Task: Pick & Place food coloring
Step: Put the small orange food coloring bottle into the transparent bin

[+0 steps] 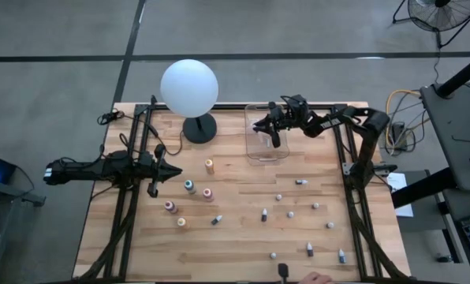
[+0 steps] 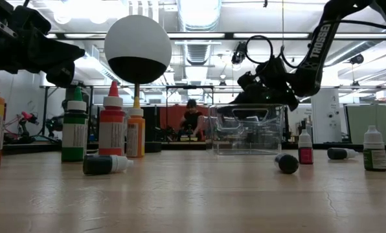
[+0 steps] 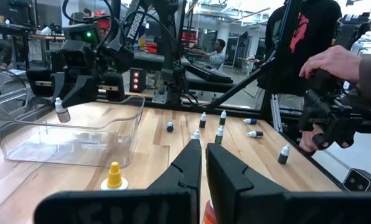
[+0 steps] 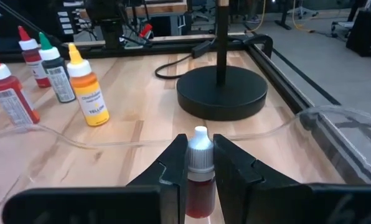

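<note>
While a small red-filled dropper bottle (image 4: 198,171) is clamped between the fingers of the right gripper (image 1: 273,132), it is held above the clear bin (image 1: 266,150), so the placing step is judged to be in hand. Lowering and release are called for next. Farther off, the left gripper (image 1: 172,169) is parked closed and empty.

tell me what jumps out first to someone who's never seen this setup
The white globe lamp on its black stand at the table's far edge draws the eye first. Next to it, the right hand hangs over the clear plastic bin, shut on a small dropper bottle. Many more food coloring bottles are scattered over the wooden table, some upright and some lying down, while the left hand waits shut at the left side.
</note>
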Motion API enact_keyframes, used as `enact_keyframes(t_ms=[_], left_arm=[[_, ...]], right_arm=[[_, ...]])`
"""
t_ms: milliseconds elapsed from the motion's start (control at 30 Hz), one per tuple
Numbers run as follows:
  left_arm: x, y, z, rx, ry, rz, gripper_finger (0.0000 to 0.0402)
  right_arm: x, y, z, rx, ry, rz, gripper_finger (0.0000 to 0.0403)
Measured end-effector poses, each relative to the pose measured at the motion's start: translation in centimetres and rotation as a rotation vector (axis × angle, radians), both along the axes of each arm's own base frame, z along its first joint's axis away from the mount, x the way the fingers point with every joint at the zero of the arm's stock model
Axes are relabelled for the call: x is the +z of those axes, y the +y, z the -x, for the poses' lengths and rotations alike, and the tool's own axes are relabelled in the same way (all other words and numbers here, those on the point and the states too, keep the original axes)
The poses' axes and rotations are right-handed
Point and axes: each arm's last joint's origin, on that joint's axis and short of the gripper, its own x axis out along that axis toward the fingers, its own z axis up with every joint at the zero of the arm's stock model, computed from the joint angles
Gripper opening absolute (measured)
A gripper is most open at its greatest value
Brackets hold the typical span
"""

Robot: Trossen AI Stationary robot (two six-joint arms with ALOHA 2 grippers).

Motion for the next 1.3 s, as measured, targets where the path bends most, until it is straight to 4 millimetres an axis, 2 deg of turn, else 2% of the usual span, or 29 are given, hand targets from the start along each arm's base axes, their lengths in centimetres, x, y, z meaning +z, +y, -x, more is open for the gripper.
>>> enact_keyframes(t_ms=[433,700,1300], left_arm=[[0.0,0.0,0.0,-0.001,0.000,0.000,0.0000],[0.0,0.0,0.0,0.000,0.000,0.000,0.0000],[0.0,0.0,0.0,0.000,-0.001,0.000,0.0000]], right_arm=[[0.0,0.1,-0.2,-0.034,0.011,-0.155,0.0050],[-0.8,0.5,0.0,-0.053,0.079,-0.278,0.0050],[-1.3,1.7,-0.4,0.008,0.111,-0.115,0.0050]])
